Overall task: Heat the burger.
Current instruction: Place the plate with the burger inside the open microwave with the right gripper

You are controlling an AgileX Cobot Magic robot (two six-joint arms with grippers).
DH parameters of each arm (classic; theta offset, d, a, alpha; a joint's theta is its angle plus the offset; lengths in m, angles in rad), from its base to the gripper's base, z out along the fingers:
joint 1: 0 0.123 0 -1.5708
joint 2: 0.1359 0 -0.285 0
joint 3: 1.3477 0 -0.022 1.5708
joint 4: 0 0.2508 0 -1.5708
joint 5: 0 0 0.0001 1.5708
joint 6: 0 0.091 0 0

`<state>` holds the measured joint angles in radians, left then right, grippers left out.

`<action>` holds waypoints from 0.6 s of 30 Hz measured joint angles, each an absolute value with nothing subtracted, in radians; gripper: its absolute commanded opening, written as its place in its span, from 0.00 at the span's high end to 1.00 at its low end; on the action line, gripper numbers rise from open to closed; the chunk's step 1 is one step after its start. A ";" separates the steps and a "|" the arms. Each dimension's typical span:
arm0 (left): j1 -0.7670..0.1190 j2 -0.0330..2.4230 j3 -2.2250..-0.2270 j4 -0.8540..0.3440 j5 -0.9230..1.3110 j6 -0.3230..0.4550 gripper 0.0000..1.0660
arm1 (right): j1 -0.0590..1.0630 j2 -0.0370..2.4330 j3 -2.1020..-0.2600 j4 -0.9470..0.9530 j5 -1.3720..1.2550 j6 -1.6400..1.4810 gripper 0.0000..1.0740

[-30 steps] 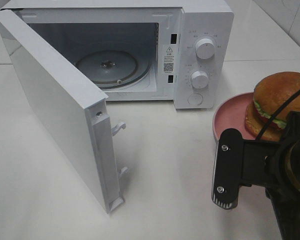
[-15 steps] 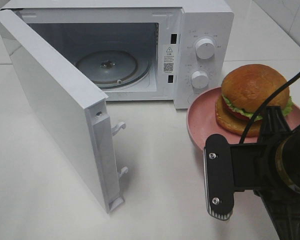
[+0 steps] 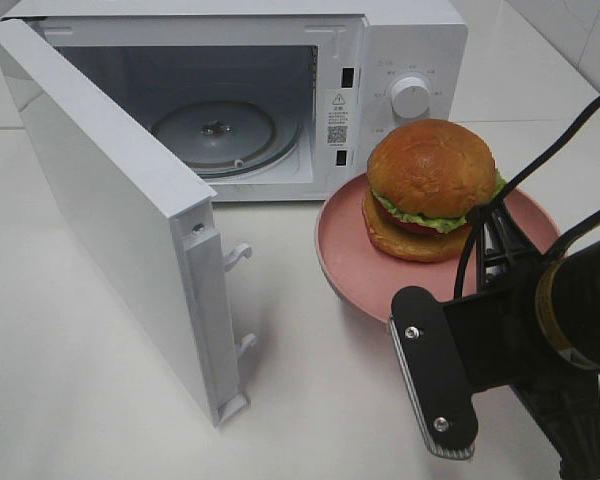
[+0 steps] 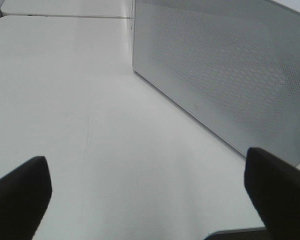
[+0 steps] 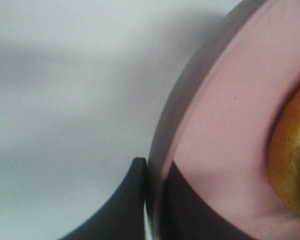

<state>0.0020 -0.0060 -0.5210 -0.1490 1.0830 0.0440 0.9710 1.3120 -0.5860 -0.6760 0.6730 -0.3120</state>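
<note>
1. White microwave (image 3: pixel 410 60) sits at the back of the tabletop (image 3: pixel 80 400). Its cavity is open and the glass turntable (image 3: pixel 215 135) is bare.
2. Door (image 3: pixel 110 220) is swung out to the left in the high view, so the opening is clear from the right.
3. Pink plate (image 3: pixel 345 250) is in front of the control panel, just right of the opening, below the top knob (image 3: pixel 410 96). Its shadow in the right wrist view suggests it is off the tabletop, though I can't confirm that.
4. Burger (image 3: pixel 430 185) stands upright on the plate, towards the far side. It is round, so there is no long axis to line up.
5. Right fingers (image 5: pixel 125 210) are clamped on the plate's near rim, one under and one over. The burger lies beyond them, not touching.
6. Left fingers (image 4: pixel 20 195) are spread wide with nothing between them, over bare tabletop near a mesh panel of the microwave, well apart from the burger.
7. Key relation: the turntable lies ahead and left of the plate, and the right arm carries it. My call is that the next move goes left, then in, keeping the plate level and clear of the frame edge.
</note>
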 measured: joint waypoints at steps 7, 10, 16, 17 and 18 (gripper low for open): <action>0.002 -0.006 -0.521 -0.149 1.083 0.044 0.07 | 0.891 1.312 -0.581 -0.675 0.585 -0.475 1.00; 0.002 -0.006 -0.521 -0.149 1.083 0.044 0.07 | 0.860 1.312 -0.578 -0.666 0.531 -0.557 1.00; 0.002 -0.006 -0.521 -0.149 1.083 0.044 0.07 | 0.801 1.312 -0.578 -0.610 0.485 -0.694 1.00; 0.002 -0.006 -0.521 -0.149 1.083 0.044 0.07 | 0.773 1.312 -0.578 -0.571 0.478 -0.774 1.00; 0.002 -0.006 -0.521 -0.149 1.083 0.044 0.07 | 0.762 1.312 -0.578 -0.550 0.475 -0.806 1.00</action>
<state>0.0020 -0.0060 -0.5210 -0.1490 1.0830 0.0440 0.7620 1.3120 -0.5780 -0.5500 0.4750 -0.8060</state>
